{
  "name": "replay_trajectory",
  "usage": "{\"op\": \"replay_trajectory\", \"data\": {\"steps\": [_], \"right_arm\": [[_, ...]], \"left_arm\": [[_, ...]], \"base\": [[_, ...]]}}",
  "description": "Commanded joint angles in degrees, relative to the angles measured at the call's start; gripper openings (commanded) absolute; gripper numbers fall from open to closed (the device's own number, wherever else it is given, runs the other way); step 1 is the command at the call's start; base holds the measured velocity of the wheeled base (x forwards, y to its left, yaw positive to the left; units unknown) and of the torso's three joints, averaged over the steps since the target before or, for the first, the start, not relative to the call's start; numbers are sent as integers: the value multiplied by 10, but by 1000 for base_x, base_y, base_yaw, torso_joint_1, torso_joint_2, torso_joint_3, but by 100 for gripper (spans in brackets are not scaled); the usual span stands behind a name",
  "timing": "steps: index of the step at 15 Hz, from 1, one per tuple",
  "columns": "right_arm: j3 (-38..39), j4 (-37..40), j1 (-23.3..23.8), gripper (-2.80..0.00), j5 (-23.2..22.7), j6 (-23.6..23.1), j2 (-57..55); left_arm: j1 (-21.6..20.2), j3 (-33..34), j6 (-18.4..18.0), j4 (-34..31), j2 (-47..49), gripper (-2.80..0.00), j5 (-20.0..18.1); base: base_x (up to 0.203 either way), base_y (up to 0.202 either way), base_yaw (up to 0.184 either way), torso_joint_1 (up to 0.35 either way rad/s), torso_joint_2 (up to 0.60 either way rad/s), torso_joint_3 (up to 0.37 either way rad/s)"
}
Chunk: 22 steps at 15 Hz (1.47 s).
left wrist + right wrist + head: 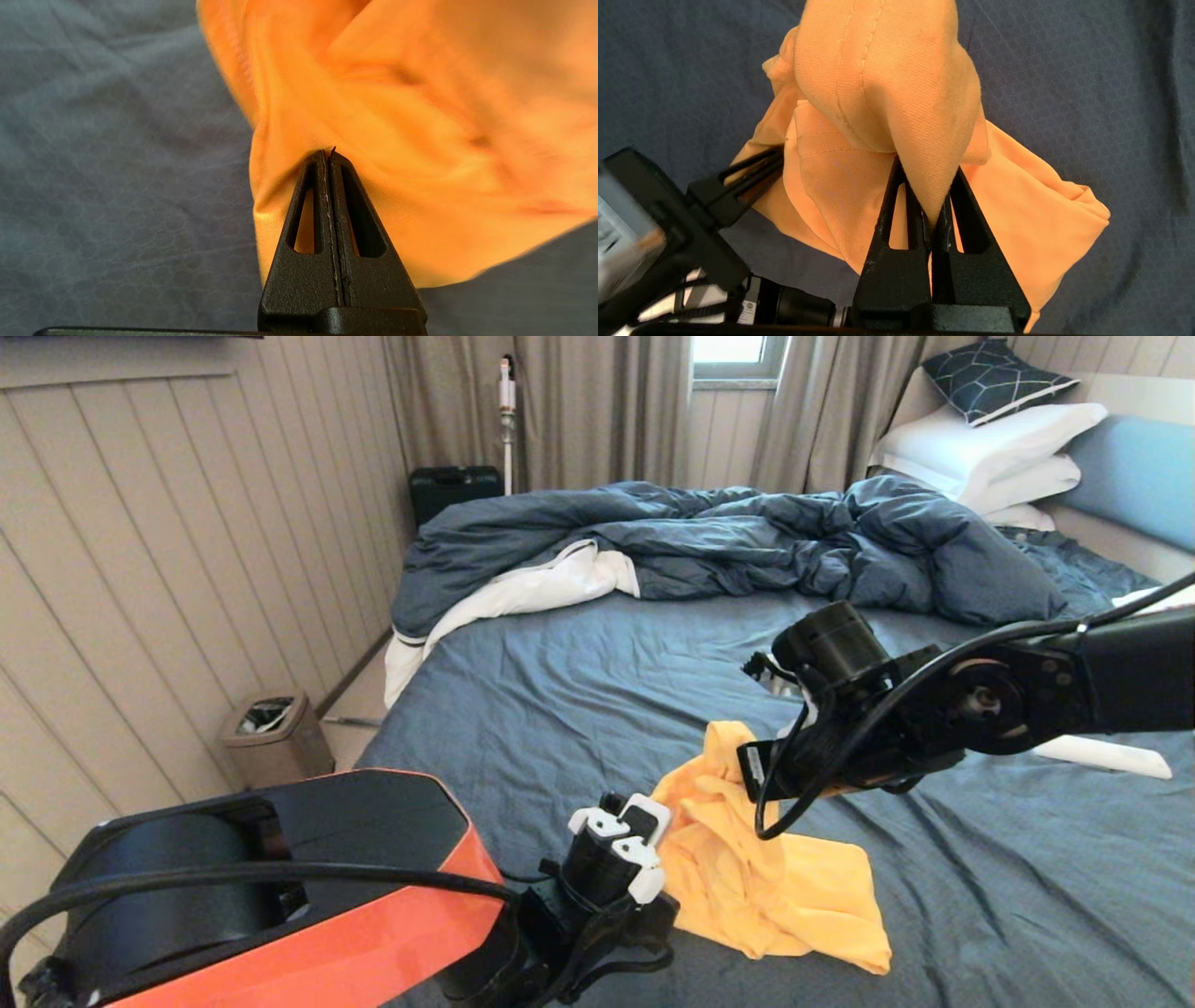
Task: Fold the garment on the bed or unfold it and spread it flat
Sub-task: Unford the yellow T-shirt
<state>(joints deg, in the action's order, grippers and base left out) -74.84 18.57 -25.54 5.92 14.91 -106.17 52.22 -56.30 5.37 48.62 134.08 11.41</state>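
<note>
Two claws, both clamped shut on one yellow garment (747, 868): left gripper (328, 154) pinching its edge, right gripper (934, 205) gripping a raised fold, one bed (579, 700) below both

The head camera looks forward and down from high over the bed (579, 672), taking in the pillows at two o'clock and both arms in the foreground. Each wrist camera sits just behind its own fingers, facing down at the sheet from very near. All three share the yellow garment (766, 887) (420, 140) (887, 93), and the right wrist view catches the left gripper (777, 161) at nine o'clock.
</note>
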Motion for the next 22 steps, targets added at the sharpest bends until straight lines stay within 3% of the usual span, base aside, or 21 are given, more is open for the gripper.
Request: {"op": "replay_trajectory", "data": {"steps": [1, 2, 3, 8, 11, 18, 19, 22], "right_arm": [[-1, 1, 1, -280, 1, 0, 4], [0, 1, 1, -280, 1, -3, 9], [1, 1, 1, 0, 1, -10, 8], [15, 0, -1, 0, -27, -15, -41], [14, -47, -1, 0, -27, -12, -83], [2, -57, -31, 0, -30, -6, -97], [-1, -57, -33, -280, -30, -6, -101], [-3, -57, -32, -280, -30, -7, -107]], "left_arm": [[-15, 2, -3, 8, 12, -280, 1], [-23, 4, -8, 14, 13, -280, 1], [-27, 5, -12, 20, 13, -280, 1], [-28, 14, -12, 32, 10, -280, 10], [-28, 23, -18, 39, 7, -280, 10], [-28, 28, -20, 50, 8, -280, 13], [-28, 29, -20, 50, 8, -280, 13], [-28, 30, -20, 63, 13, -280, 13]], "base": [[0, 0, 0, 0, 0, 0], [0, 0, 0, 0, 0, 0], [0, 0, 0, 0, 0, 0], [0, 0, 0, 0, 0, 0], [0, 0, 0, 0, 0, 0], [0, 0, 0, 0, 0, 0], [0, 0, 0, 0, 0, 0], [0, 0, 0, 0, 0, 0]]}}
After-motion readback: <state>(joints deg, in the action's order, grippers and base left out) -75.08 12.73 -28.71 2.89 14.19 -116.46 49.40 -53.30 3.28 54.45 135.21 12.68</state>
